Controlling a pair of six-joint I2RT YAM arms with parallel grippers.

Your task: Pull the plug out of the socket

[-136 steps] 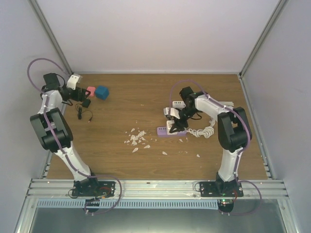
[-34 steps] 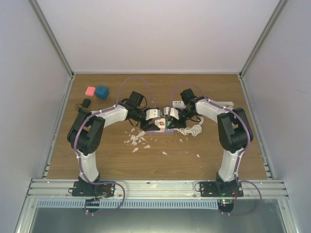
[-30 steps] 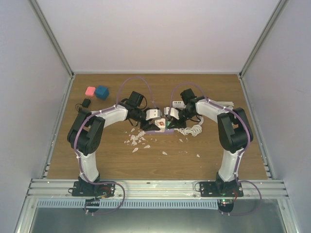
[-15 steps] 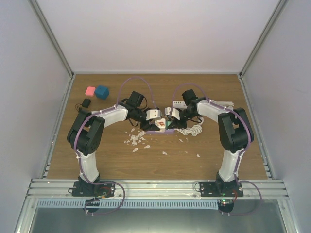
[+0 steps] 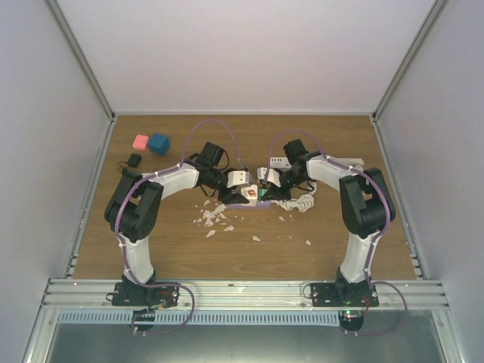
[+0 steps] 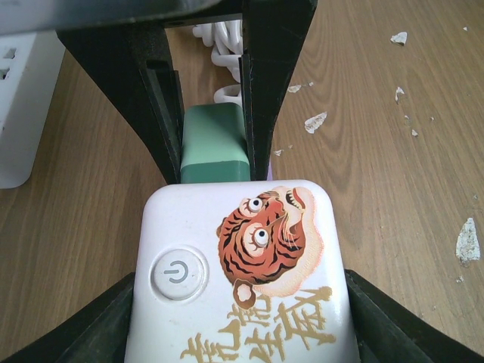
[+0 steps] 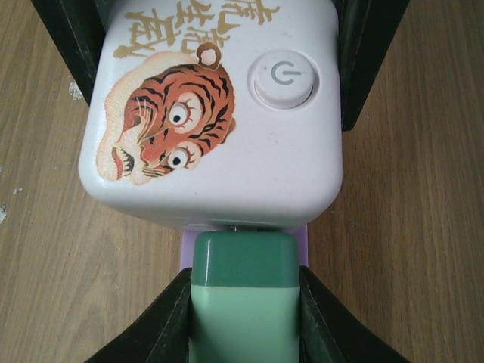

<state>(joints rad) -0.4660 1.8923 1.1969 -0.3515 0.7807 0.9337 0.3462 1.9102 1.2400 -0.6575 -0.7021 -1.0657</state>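
The socket [image 6: 238,280] is a white cube with a tiger print and a power button. The plug [image 7: 243,302] is a green block against the cube's side, with only a thin seam between them. My left gripper [image 6: 240,333] is shut on the socket, its fingers [image 6: 98,325] on both flanks. My right gripper [image 7: 243,329] is shut on the plug, its fingers [image 7: 155,318] pressed to its sides. In the top view the socket [image 5: 250,193] sits mid-table between the left gripper [image 5: 239,181] and the right gripper [image 5: 265,180]. A lilac base [image 7: 187,248] shows under the plug.
A coiled white cable [image 5: 302,203] lies right of the plug. A white power strip [image 5: 277,162] lies behind the grippers. White chips [image 5: 214,215] are scattered in front. A pink block [image 5: 140,141], a blue block [image 5: 158,144] and a black adapter [image 5: 134,159] sit far left.
Since 4.5 s ago my left arm swung from the far-left corner to the socket and closed on it. Over the last second both arms have barely moved.
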